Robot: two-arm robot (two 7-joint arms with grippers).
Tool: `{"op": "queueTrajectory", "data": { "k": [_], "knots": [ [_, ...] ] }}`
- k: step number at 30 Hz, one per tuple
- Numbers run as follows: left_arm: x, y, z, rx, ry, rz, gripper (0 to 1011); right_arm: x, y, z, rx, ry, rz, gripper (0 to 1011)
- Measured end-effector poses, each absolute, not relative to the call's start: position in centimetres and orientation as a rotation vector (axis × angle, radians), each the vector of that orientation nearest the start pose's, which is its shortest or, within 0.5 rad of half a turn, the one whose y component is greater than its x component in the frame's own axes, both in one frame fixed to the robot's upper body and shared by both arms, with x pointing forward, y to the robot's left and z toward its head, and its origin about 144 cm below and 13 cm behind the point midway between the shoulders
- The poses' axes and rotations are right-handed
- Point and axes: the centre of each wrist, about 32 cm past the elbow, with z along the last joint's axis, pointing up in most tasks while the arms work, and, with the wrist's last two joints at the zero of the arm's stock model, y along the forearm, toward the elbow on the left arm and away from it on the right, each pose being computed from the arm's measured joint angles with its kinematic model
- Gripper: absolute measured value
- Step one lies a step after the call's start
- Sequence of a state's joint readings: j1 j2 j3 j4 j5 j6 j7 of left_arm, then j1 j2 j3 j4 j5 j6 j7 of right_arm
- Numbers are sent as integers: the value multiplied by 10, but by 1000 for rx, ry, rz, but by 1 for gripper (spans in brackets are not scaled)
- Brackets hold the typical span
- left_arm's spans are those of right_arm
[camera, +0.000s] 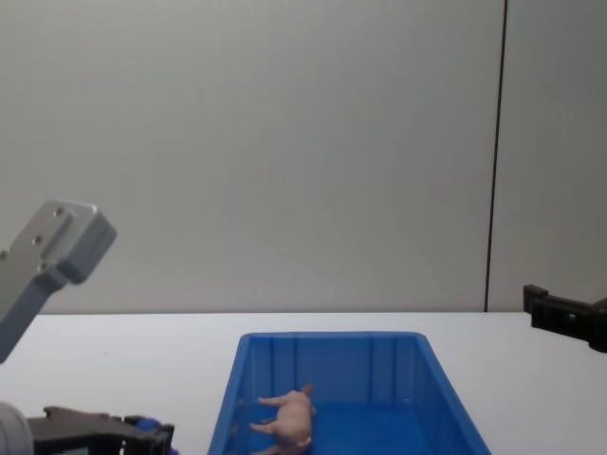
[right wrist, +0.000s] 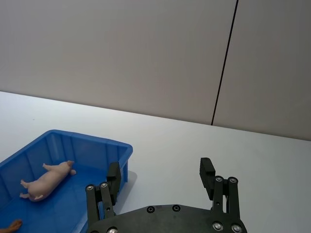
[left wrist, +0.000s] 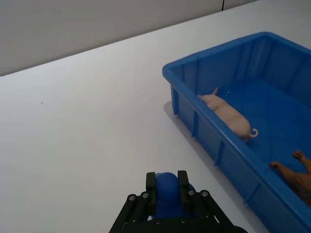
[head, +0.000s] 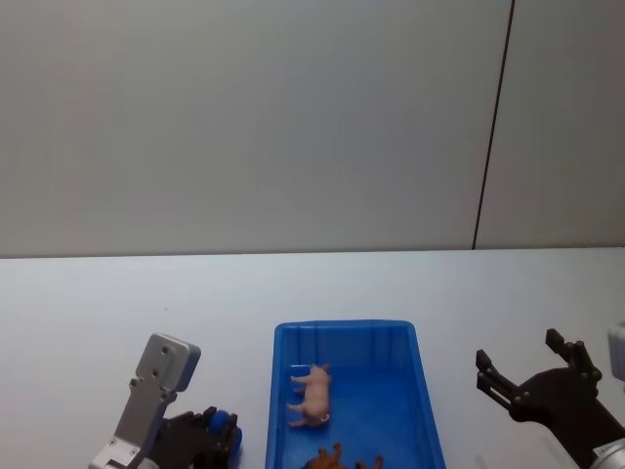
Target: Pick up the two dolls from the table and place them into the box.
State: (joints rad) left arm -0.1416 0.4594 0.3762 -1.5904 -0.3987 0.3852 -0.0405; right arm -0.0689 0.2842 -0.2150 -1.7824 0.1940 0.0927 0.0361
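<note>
Left tool clamped on the blue toy, pig lying in the box.

The left tool [left wrist: 168, 193] grips the deep-blue toy [left wrist: 167, 190] between its fingers, over the white tabletop [left wrist: 87, 126] left of the blue box [head: 424, 391]. The right tool [right wrist: 161, 178] hangs wide apart and empty, right of the box. The pale-pink pig [head: 312, 395] lies on its side inside. The left wrist view adds a brown figure [left wrist: 296, 175] at the box's near end.

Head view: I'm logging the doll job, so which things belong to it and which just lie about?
Job: pink pig in the blue box; blue toy in the left gripper; table.
Lying about: brown toy in the box; right gripper, open.
</note>
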Motion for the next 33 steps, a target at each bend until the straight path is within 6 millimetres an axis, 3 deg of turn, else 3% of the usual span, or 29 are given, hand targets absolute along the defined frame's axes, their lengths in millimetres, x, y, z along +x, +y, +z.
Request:
{"op": "queueTrajectory", "data": {
  "k": [17, 33],
  "knots": [
    [483, 244, 1202, 264, 28, 1152, 177, 429, -226, 1177, -58, -47, -1277, 1001],
    [495, 236, 1228, 126, -74, 964, 116, 429, -226, 1177, -58, -47, -1277, 1001]
  ]
}}
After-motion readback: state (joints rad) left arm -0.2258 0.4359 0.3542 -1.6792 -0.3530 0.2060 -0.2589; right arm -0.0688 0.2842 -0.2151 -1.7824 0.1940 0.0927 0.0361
